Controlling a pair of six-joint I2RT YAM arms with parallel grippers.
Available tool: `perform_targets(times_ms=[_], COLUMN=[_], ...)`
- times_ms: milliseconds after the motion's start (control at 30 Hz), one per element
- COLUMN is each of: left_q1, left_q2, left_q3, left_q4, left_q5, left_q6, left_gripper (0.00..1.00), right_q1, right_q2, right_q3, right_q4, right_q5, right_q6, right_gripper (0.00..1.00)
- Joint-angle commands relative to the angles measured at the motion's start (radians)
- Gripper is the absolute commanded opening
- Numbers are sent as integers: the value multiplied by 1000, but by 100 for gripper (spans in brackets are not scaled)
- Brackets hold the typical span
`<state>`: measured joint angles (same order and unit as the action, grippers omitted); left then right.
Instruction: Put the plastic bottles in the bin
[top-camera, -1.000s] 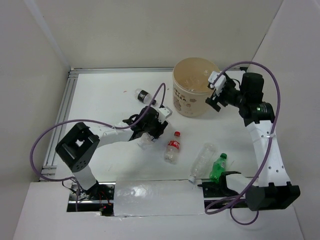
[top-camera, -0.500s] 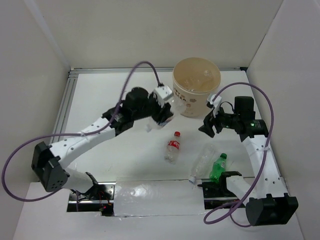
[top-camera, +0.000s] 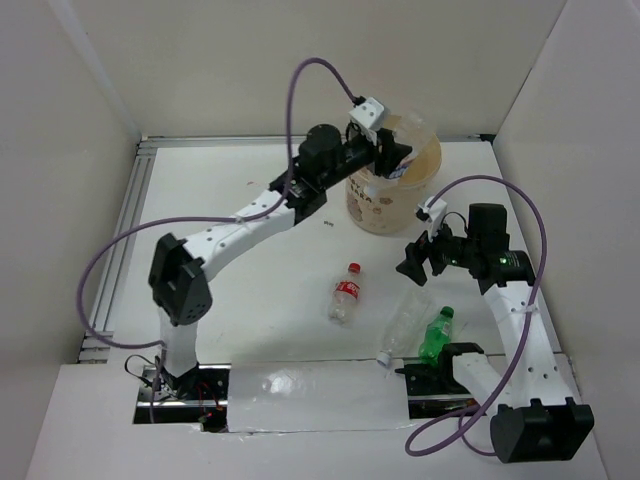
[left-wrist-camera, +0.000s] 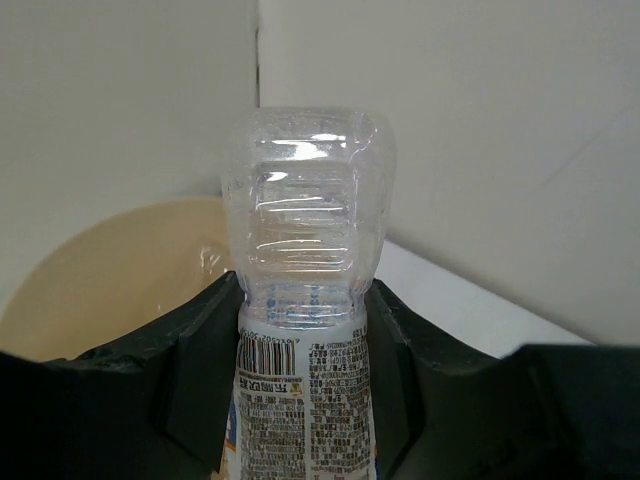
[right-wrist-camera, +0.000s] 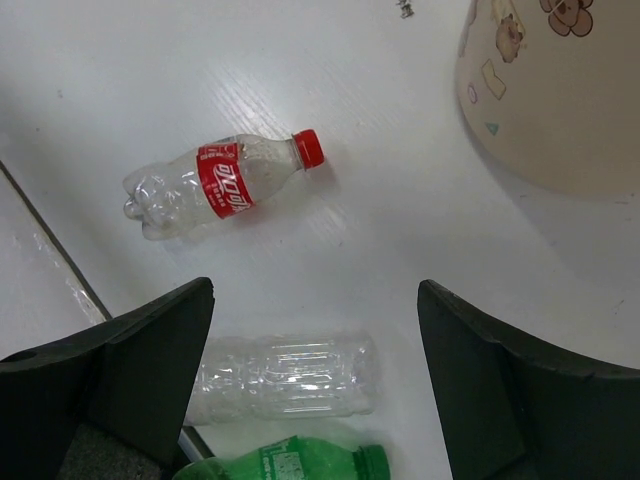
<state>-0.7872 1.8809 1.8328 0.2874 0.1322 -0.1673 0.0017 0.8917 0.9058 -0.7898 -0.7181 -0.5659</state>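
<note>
Where the table (top-camera: 260, 320) nears the arm bases, three plastic bottles lie on their sides: a green bottle (top-camera: 436, 333), an unlabelled clear bottle (top-camera: 404, 322) just beside it, and a red-labelled bottle (top-camera: 345, 296) apart on their left. The right gripper (top-camera: 412, 262) hovers above them, jaws spread wide, holding nothing. Bare tabletop runs along the left side. Farther back, the one bin (top-camera: 378, 205) stands near the rear edge. The left gripper (top-camera: 390, 155), clamped on a fourth bottle (left-wrist-camera: 305, 220), holds it above the bin's opening.
</note>
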Motion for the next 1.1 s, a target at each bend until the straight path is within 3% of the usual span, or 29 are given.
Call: perform_targets(times_ms=[0,167,333,467,600,633,667,700,767,800,833,867,967,1000,1067], left_q1=[-1,8,42,22,9,9,9,9,9,9,9,9,9,9,9], left_q2=[84,161,141,136,234,251,268,283,320,320,331,331,288,244,169], left_q3=[75,218,154,132,204,238,252,267,319,335,347,347,347,347,281], left_q4=[226,214,297,341,314,294,267,253,193,176,165,165,150,136,47], left_q5=[-69,-48,32,-90,-299,-321,-338,-347,-347,-332,-322,-322,-304,-293,-283], left_q6=[-93,-194,-336,-275,-163,-163,-163,-152,-152,-152,-143,-143,-130,-130,-103], left_gripper=[5,5,5,6,13,16,27,47,63,84,94,99,99,99,99], right_q1=[-5,-5,-14,-14,-14,-14,-14,-14,-14,-14,-14,-14,-14,-14,-14], right_q2=[-33,-76,-76,-76,-76,-76,-76,-76,-76,-76,-76,-76,-76,-85,-96], right_q3=[-33,-54,-54,-54,-64,-64,-64,-64,-64,-64,-73,-73,-94,-110,-159], right_q4=[29,11,11,11,21,21,21,21,30,31,31,31,-26,-104,-181], right_q5=[-1,26,26,26,26,26,16,16,5,-7,-17,-52,-144,-209,-248], right_q6=[-9,-38,-48,-48,-48,-48,-48,-48,-68,-95,-115,-146,-412,-675,-953], right_gripper=[89,89,89,89,91,91,92,92,95,97,97,99,99,100,100])
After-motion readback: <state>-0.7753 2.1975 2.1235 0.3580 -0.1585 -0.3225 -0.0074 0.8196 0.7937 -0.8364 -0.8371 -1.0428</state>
